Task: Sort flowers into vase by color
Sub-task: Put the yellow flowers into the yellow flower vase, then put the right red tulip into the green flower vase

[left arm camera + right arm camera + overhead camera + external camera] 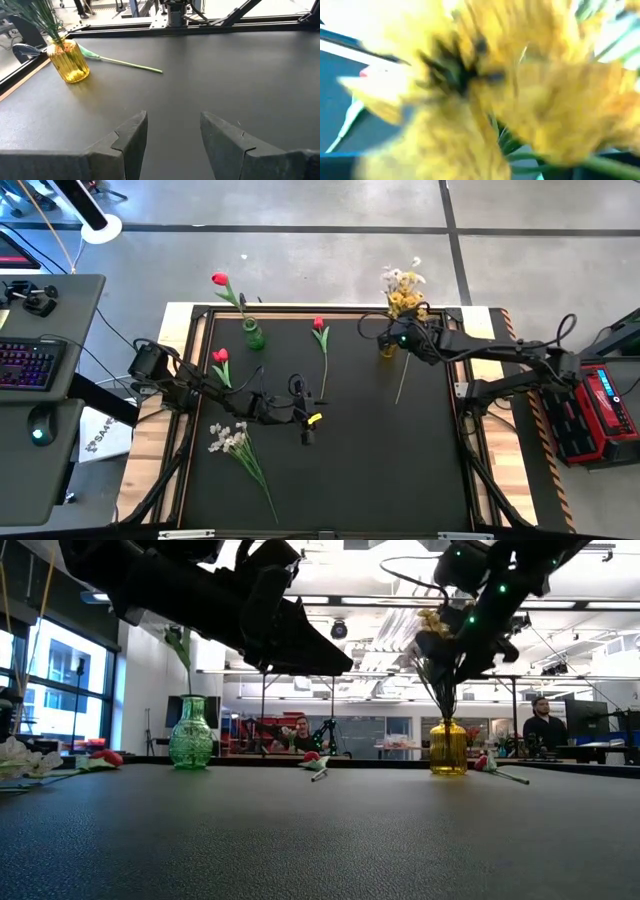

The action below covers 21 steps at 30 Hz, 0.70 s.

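On the black table (360, 450), the left tool (307, 430) hovers released near the middle, the right tool (393, 337), grip impossible to tell, sits over the yellow vase (387, 348) holding the yellow spray (403, 288), tulips (320, 330) lying loose.

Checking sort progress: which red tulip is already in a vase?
The tulip at the back left, standing in the green vase. The other three red tulips lie flat on the table: one near the left arm, one mid-table, one beside the yellow vase.
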Available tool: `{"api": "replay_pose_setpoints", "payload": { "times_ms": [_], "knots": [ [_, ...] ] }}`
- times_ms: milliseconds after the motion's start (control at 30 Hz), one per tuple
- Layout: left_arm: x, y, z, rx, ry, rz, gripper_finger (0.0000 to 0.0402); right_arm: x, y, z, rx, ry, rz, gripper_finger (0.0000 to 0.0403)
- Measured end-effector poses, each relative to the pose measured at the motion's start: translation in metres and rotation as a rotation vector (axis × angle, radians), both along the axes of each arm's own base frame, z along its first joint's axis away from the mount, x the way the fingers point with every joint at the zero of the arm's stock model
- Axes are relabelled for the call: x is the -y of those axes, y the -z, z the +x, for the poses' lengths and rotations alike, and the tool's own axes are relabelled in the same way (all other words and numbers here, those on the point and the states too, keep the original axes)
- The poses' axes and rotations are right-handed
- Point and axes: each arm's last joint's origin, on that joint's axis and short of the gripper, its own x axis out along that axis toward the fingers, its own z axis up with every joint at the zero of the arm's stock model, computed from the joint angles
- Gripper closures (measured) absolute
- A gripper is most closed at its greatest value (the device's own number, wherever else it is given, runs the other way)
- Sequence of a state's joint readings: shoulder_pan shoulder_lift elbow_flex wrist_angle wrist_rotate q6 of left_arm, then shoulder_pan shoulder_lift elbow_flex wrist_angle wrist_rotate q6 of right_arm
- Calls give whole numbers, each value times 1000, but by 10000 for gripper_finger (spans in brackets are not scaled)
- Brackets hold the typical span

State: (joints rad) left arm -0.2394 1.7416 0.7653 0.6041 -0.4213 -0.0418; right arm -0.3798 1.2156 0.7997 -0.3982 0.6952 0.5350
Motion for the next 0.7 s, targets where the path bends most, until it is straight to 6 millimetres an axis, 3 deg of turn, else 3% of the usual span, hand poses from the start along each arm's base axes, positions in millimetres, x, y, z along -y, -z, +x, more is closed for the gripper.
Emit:
{"api": "replay_pose_setpoints", "payload": {
  "times_ms": [167, 433, 700],
  "knots": [
    [2, 0, 0, 0, 5, 0, 232, -4, -18, -1, -54, -2, 50, 172],
    [4, 0, -1, -7, 15, 9, 232, -28, -40, -10, -165, 23, 145, 185],
    [2, 5, -3, -55, -35, 43, 232, -77, -29, -17, -202, -4, 185, 205]
  ]
}}
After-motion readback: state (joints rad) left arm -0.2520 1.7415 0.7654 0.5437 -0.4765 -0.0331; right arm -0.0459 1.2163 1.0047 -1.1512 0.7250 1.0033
